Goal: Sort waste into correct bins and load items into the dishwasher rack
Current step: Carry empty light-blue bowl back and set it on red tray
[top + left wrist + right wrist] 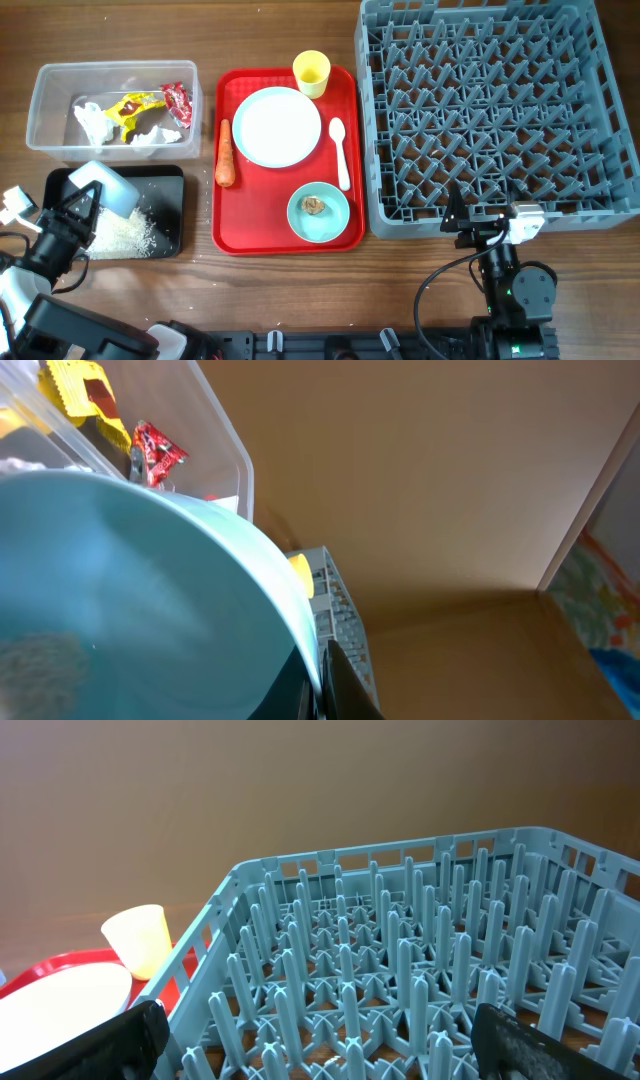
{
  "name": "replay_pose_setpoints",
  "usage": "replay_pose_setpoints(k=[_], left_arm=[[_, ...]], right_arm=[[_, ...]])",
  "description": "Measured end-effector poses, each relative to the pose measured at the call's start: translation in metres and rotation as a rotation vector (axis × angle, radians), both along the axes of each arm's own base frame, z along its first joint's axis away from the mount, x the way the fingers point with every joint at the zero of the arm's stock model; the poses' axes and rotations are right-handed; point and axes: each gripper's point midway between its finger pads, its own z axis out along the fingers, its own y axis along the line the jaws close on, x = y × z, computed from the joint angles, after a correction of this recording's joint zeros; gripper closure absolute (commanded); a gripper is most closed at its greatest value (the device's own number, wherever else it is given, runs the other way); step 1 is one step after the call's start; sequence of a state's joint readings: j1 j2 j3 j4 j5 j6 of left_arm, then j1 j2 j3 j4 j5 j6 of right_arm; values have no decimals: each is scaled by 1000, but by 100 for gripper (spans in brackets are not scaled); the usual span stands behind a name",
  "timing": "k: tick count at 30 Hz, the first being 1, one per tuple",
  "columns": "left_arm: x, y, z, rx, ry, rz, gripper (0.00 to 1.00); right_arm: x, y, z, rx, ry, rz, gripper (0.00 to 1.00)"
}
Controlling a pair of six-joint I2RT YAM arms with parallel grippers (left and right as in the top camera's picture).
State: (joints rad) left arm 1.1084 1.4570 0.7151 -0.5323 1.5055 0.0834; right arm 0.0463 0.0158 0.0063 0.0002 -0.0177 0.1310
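Currently, left gripper (82,203) pinches a tilted pale blue bowl (108,186) over the black rectangular tray (171,176) at eight o'clock; right gripper (457,212) spread.

Black left arm (48,248) and right arm (502,268) bear white wrist blocks (526,222), dark fingers (130,1038), looping cables (437,282).

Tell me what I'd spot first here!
The bright red tray sits mid-table, with the big grey rack to its right. At the left, the left pincer holds a pale blue bowl tilted over white rice in the black tray.
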Motion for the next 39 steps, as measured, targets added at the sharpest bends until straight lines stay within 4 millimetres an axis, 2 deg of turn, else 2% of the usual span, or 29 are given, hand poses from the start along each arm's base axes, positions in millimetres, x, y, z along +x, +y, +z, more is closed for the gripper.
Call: replay_pose_setpoints(k=[13, 16, 30, 35, 39], left_arm=[[0, 0, 2, -18, -6, -2, 96], [-2, -4, 3, -78, 10, -5, 96], [0, 3, 4, -16, -20, 0, 96], [5, 14, 0, -41, 71, 36, 96], [15, 15, 12, 20, 158, 66, 96]], right_arm=[[0, 0, 0, 0, 0, 0, 0], [0, 0, 0, 0, 0, 0, 0], [0, 0, 0, 0, 0, 0, 0], [0, 0, 0, 0, 0, 0, 0], [0, 0, 0, 0, 0, 0, 0]])
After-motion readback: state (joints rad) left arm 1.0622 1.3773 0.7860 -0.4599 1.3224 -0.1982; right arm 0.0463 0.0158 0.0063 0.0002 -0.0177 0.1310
